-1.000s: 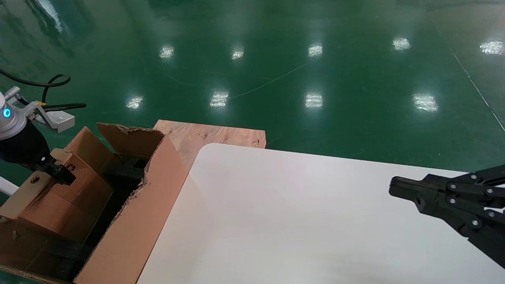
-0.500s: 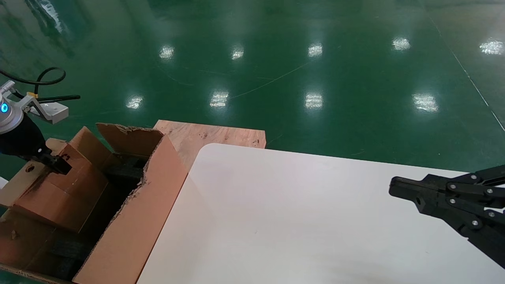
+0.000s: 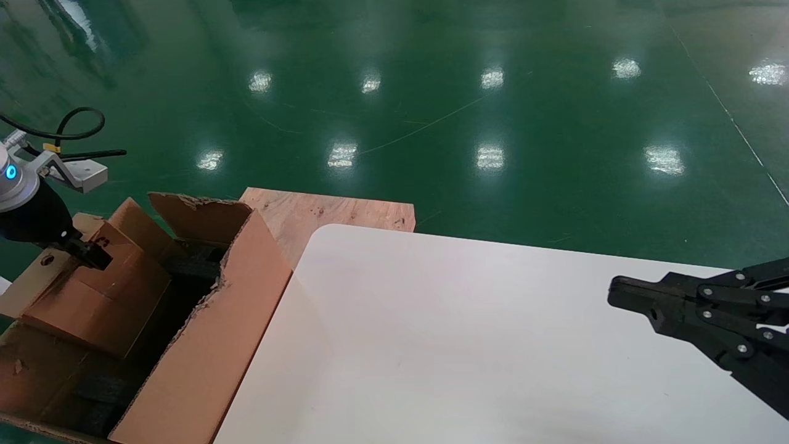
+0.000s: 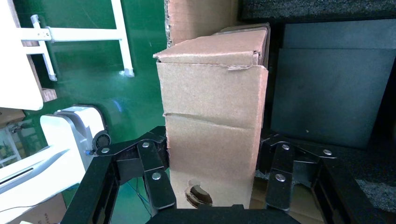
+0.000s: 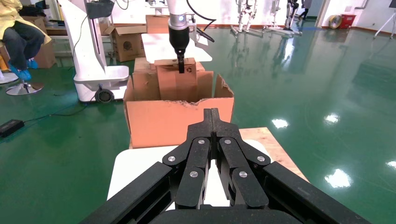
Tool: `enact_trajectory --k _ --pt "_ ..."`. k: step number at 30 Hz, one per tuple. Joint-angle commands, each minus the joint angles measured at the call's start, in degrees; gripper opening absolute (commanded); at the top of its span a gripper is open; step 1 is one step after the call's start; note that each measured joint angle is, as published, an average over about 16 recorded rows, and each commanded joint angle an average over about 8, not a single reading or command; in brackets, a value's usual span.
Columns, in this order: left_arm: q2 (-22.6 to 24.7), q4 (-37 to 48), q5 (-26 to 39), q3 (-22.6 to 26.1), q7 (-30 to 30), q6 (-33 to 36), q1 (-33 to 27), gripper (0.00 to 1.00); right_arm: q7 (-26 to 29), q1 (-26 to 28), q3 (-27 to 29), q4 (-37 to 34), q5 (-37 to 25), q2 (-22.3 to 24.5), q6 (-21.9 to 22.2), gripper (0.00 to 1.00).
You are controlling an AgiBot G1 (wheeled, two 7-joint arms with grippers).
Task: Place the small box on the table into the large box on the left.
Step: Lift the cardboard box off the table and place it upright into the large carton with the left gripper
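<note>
The small box (image 3: 92, 296), plain brown with a round hole (image 4: 196, 196), is tilted inside the large box (image 3: 209, 351) at the far left, its top above the torn rim. My left gripper (image 3: 86, 254) is shut on its upper end, with fingers (image 4: 156, 175) pressed on both sides. Seen in the left wrist view, the small box (image 4: 212, 112) hangs over dark foam (image 4: 327, 88). My right gripper (image 3: 616, 295) is shut and holds nothing, hovering over the right side of the table (image 3: 468, 345). The right wrist view looks past the right gripper (image 5: 212, 114) to the large box (image 5: 180, 121).
A bare plywood board (image 3: 327, 216) lies behind the table's far left corner, next to the large box. Green floor surrounds everything. In the right wrist view a white robot base (image 5: 93, 70) and other cartons (image 5: 123, 42) stand beyond the large box.
My left gripper has carried the small box slightly up and to the left inside the large box, then nearly stopped. The right arm has not moved.
</note>
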Motion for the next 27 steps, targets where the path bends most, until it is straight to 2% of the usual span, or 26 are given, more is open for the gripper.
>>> enact_trajectory --k 1,15,27 --pt "0.0 -0.1 0.0 0.0 0.0 -0.1 0.1 0.00 0.0 0.0 0.0 0.0 0.0 0.0 0.0 0.00" --pt "-0.1 0.4 0.7 0.5 -1.6 8.6 -0.4 0.00 0.0 0.0 0.0 0.0 0.0 0.0 0.0 0.00" --pt "-0.6 0.6 1.7 1.1 -3.4 5.5 0.7 0.00 0.0 0.0 0.0 0.0 0.0 0.0 0.0 0.00"
